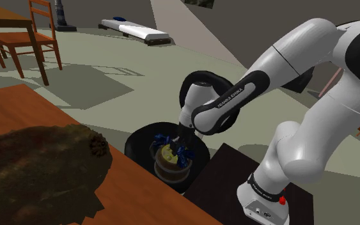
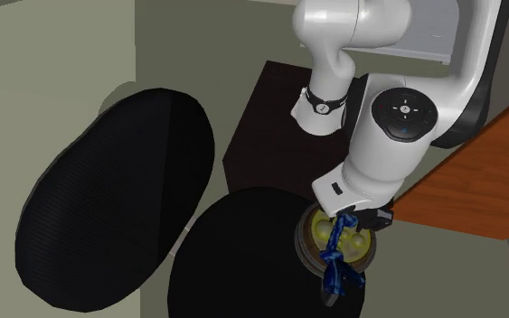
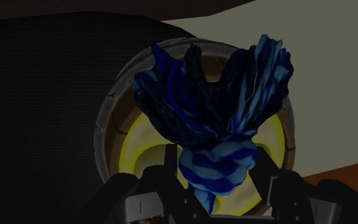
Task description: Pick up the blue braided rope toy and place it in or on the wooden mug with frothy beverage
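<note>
The arm folds over from the shoulder view's right, its gripper pointing straight down above the mug. The fingers seem clamped, partly closed, on the rope toy.

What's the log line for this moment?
hand: shut on rope toy | rope toy: over mug opening | mug: upright on black round table | release: not yet

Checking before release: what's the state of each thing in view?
mug: upright on the black round table, yellow filling showing.
blue rope toy: gripped, frayed end over the mug's mouth.
gripper: shut on the blue rope toy, above the mug.
black round table: bearing the mug.
</note>
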